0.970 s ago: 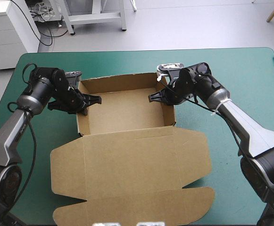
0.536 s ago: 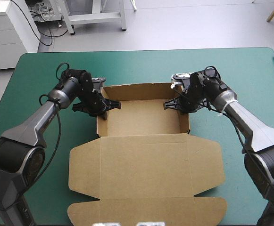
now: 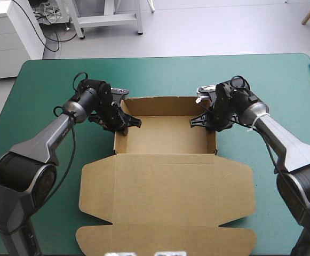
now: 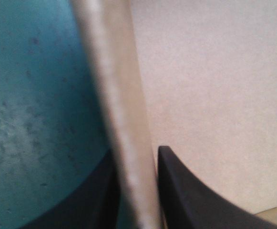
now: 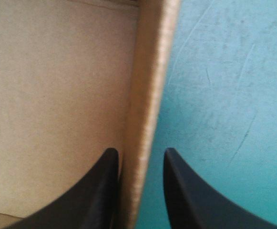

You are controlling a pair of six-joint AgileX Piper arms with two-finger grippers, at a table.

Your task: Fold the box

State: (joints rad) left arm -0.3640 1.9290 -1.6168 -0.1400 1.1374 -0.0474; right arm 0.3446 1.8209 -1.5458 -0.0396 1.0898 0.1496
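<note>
1. Loosened grip at the left: the left tool [image 3: 128, 121], two broad black fins, loosely straddles the tray's left side wall [image 4: 117, 95], with one fin inside and one outside over the teal-green worktop [image 3: 48, 85].
2. Between the tools sits the brown board box [image 3: 165, 184], an open tray near the worktop's middle. Its long axis runs left to right, and its lid panel lies flat toward the robot.
3. At the right, the right tool [image 3: 200, 120], matching black fins, loosely straddles the right side wall [image 5: 150, 95] likewise. Both arms are equally near, so I judge the coming move to be a shared one, letting go of both walls.
</note>
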